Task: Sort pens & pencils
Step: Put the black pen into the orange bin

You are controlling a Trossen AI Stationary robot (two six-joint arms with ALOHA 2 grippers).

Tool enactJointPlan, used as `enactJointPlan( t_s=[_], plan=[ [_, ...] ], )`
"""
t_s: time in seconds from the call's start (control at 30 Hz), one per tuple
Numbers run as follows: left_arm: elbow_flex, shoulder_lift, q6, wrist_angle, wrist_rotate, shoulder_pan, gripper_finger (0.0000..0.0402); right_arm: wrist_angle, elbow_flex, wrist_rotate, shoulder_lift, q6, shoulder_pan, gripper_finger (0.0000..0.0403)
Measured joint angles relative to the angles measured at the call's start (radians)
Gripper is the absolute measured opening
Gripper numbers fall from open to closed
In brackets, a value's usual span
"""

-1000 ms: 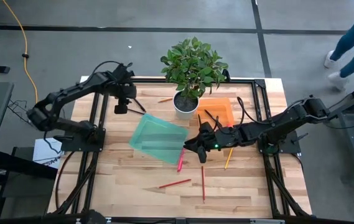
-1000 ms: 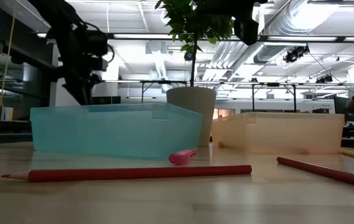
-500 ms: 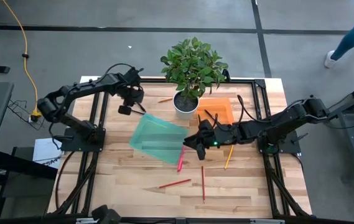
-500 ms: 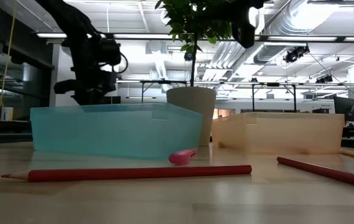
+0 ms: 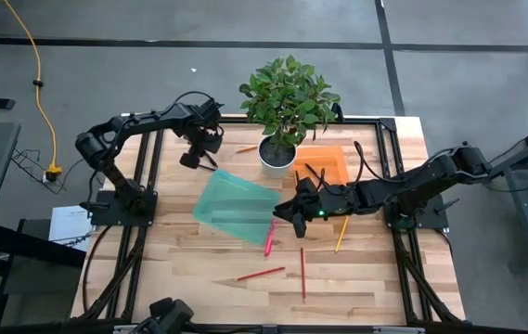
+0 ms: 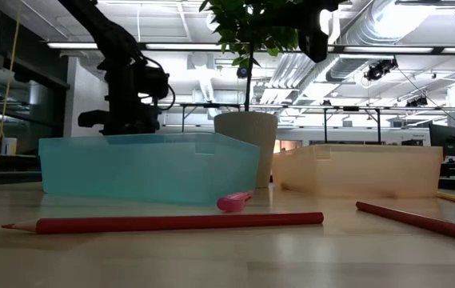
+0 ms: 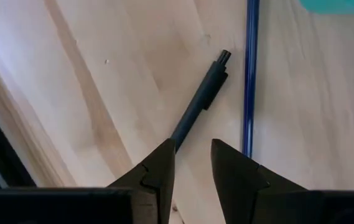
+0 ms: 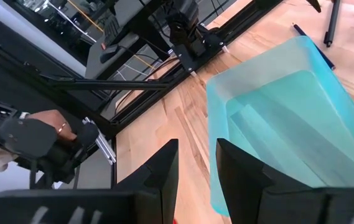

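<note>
My left gripper [image 5: 193, 157] points down, open, over the table's far left part, beyond the teal bin [image 5: 236, 206]. Just below its fingers [image 7: 192, 149] a dark pen [image 7: 203, 98] lies flat on the wood beside a thin blue stick [image 7: 249, 74]; whether a finger touches the pen I cannot tell. My right gripper [image 5: 287, 211] hovers open at the teal bin's right corner [image 8: 195, 152] with nothing between its fingers. A pink pen [image 5: 269, 239], two red pencils [image 5: 261, 274] [image 5: 302, 272] and a yellow pencil [image 5: 341, 234] lie on the near half. Dark pens rest in the orange bin [image 5: 330, 154].
A potted plant [image 5: 282, 102] stands at the far middle between the two bins. An orange pencil [image 5: 247, 148] lies left of its pot. In the right wrist view a person's hand [image 8: 43, 121] shows beyond the table's edge.
My left gripper has come down and gone a little toward the table's right edge, closer to the dark pen behind the teal bin, and it has rolled about its own axis. A person at the far right of the room has walked out of view.
</note>
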Motion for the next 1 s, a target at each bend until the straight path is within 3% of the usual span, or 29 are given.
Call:
enactJointPlan(
  t_s=[0.43,1.0],
  plan=[
    [0.000,0.082,0.049,0.024,-0.004,0.000,0.0092,-0.001,0.000,0.007,0.000,-0.008,0.000,0.0099],
    [0.000,0.088,0.087,0.071,-0.009,0.000,0.0092,-0.006,0.000,0.008,0.000,-0.008,0.000,0.0099]
  ],
)
